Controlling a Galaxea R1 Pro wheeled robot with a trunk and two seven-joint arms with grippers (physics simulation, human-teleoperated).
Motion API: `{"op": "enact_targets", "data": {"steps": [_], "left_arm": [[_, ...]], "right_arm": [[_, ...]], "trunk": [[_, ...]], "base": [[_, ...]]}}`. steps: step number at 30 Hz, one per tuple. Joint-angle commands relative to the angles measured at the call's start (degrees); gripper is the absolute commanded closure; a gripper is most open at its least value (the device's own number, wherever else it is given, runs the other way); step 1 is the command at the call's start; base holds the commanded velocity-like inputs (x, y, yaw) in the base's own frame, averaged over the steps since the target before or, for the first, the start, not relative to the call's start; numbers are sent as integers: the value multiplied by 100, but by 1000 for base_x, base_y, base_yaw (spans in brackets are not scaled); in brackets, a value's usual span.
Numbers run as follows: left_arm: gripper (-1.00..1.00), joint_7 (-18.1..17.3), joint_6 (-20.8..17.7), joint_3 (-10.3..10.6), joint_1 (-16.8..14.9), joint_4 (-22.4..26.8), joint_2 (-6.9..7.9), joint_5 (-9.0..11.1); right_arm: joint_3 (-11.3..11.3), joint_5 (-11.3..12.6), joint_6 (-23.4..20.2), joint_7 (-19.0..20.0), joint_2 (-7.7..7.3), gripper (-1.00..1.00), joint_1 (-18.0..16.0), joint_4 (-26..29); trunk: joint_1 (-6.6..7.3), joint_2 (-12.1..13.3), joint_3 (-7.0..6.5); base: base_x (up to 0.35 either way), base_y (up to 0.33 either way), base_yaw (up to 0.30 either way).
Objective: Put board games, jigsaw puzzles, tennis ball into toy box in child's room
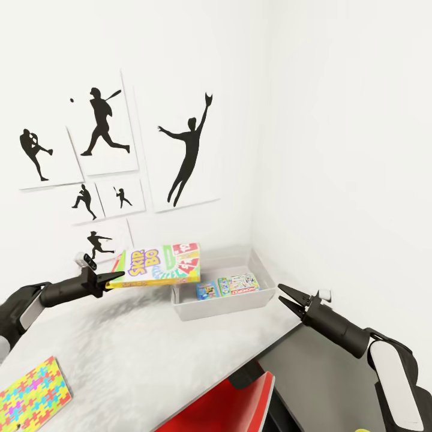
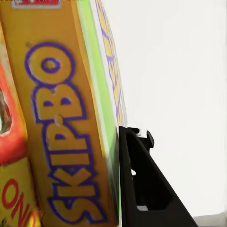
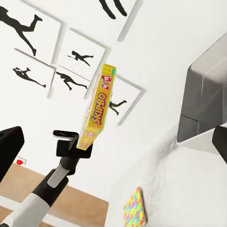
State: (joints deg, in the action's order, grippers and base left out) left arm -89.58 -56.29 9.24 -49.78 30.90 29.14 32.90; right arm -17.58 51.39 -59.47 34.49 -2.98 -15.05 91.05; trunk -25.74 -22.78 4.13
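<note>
Landmark: the toy box (image 1: 221,305), a shallow light grey bin on the table (image 1: 138,360) in the corner where two white walls meet.
Board games, count: three in view. One "SKIP BO" box (image 1: 161,264) is held in the air, just beside the toy box's near-left corner and above table level; two smaller boxes lie flat inside the toy box, a blue one (image 1: 207,290) and, beside it, a pale one with a red strip (image 1: 239,283).
Jigsaw puzzles, count: one seen, a box of interlocking coloured pieces (image 1: 33,395), flat on the table, well apart from the toy box at the table's near-left end.
Left gripper (image 1: 116,277): clamped on the short end of the SKIP BO box, fingers pinching its broad faces; in the left wrist view one black finger (image 2: 142,184) lies against the box's green edge.
Right gripper (image 1: 286,297): holds nothing, its two pointed fingers wide open, hovering just beside the toy box's right end, off the table edge.
SKIP BO box, pose: roughly level in the head view, printed face up and tilted toward the camera; in the right wrist view (image 3: 97,112) it stands out from the left gripper (image 3: 75,142) before the wall pictures.
Wall pictures, count: six black baseball-player silhouettes (image 1: 186,147) on the wall behind and left of the toy box.
Other things: a red chair back (image 1: 237,403) below the table's near edge, in front of the toy box.
In the way: nothing lies between the held box and the toy box.
</note>
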Motion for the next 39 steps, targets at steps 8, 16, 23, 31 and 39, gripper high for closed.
{"op": "enact_targets", "data": {"steps": [8, 16, 23, 31, 39], "left_arm": [[100, 499, -250, 28, -568, 279, -712, 0], [100, 1953, -252, 17, -1404, -318, -1435, 32], [100, 2931, -197, -58, -1841, -638, -1929, 43], [100, 4280, 215, -607, -1910, -734, -2403, 47], [100, 4555, 690, -712, -1913, -1083, -2593, 42]], "right_arm": [[-16, -33, -29, 40, -7, -100, -7, 1], [-17, -33, -30, 41, -37, -100, -7, 1], [-53, -39, -24, 40, -36, -100, -7, 3], [-215, -33, -40, 50, -60, -100, -7, 6], [-388, -33, -47, 578, -71, -100, -7, 9]], "trunk": [[-4, -13, 14], [-4, -13, 14], [-4, -13, 14], [-4, -13, 14], [-4, -13, 14]], "base": [[0, 0, 0], [0, 0, 0], [0, 0, 0], [0, 0, 0], [0, 0, 0]]}}
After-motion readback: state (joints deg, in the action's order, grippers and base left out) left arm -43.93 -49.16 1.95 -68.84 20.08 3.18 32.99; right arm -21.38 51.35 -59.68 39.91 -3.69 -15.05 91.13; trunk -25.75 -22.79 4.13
